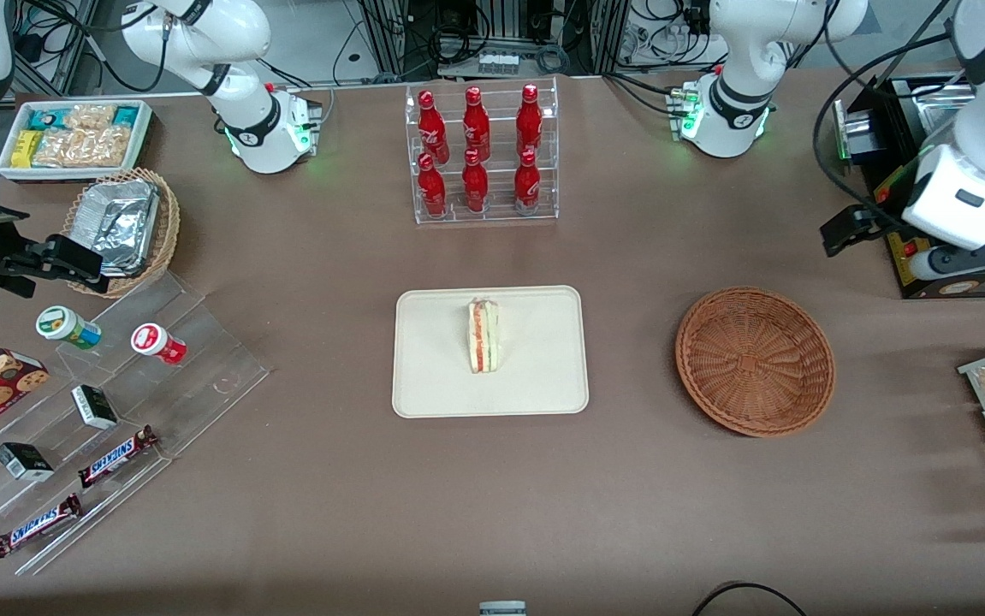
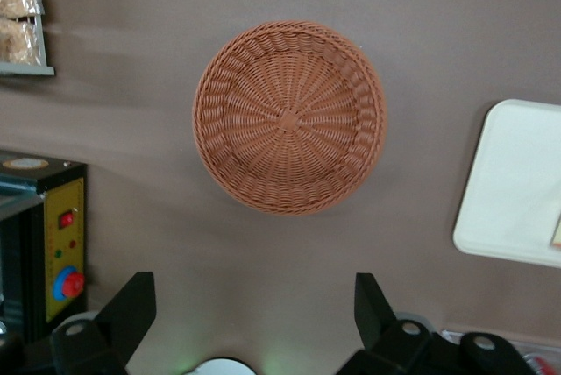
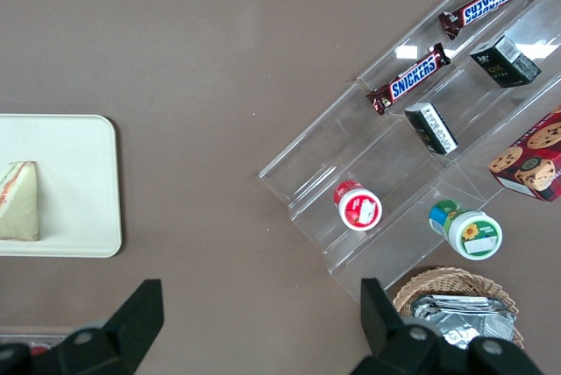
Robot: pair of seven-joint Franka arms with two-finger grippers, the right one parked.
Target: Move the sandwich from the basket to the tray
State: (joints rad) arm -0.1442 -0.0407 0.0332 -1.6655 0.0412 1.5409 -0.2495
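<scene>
Cream tray (image 1: 535, 376) — reddish-brown woven basket (image 1: 755, 360) — black gripper (image 2: 254, 305) above.

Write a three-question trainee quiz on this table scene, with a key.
1. True or false: the triangular cream sandwich with orange and green stripes lies on the flat cream-white rectangular tray.
2. What does the round reddish-brown wicker basket hold? A) the sandwich B) foil containers C) nothing
3. Fill in: the left arm's black two-finger gripper is raised above the table with its fingers ____.

Key: 1 true; 2 C; 3 open.
</scene>
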